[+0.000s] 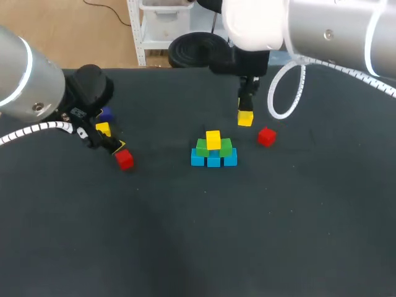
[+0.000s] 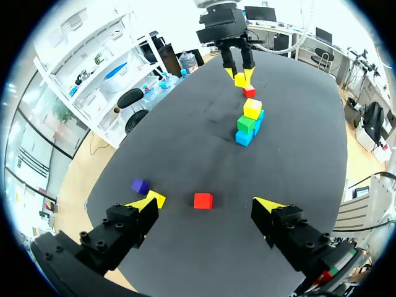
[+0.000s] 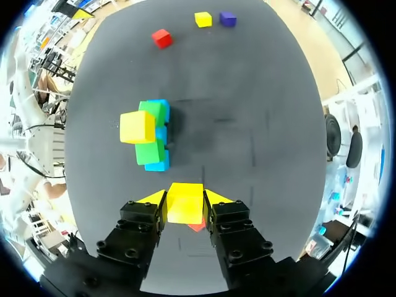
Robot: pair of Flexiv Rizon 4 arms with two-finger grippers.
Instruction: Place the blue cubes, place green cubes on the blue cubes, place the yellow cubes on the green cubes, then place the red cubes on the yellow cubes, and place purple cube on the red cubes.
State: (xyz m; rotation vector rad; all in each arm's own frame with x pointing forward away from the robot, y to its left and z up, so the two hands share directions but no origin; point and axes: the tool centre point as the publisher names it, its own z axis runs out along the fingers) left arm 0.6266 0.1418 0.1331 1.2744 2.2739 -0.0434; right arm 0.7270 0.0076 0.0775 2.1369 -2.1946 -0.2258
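Bench (image 1: pixel 198 247) surface is dark and matte; its far edge runs across the head view behind both arms. The stack (image 1: pixel 213 151) stands mid-bench, well apart from every edge in view. It has three blue cubes (image 1: pixel 198 159) in a row at the bottom, two green cubes (image 1: pixel 202 147) on them, and a top yellow cube (image 1: pixel 213 138) across the greens.

A broad stretch of bare bench lies between the stack and the left-hand group, and a wider one on the near side of the stack. On the other side the gap is narrower: the right red cube (image 1: pixel 266 137) sits on the bench near the stack's right end.

The right pincer (image 1: pixel 245 114) hangs above the bench, behind and to the right of the stack. Its fingers are clamped from two sides on the held yellow cube (image 3: pixel 185 207). In the right wrist view the right red cube shows under that pincer.

The left pincer (image 2: pixel 208 204) is well above the bench at the left, its fingers (image 2: pixel 145 204) spread wide. The left red cube (image 2: pixel 203 200) rests on the bench below them, touching neither. Just beside one finger in the left wrist view lies the loose yellow cube (image 1: pixel 103 129). The purple cube (image 1: pixel 106 114) sits close behind it, nearest of that group to the far edge.
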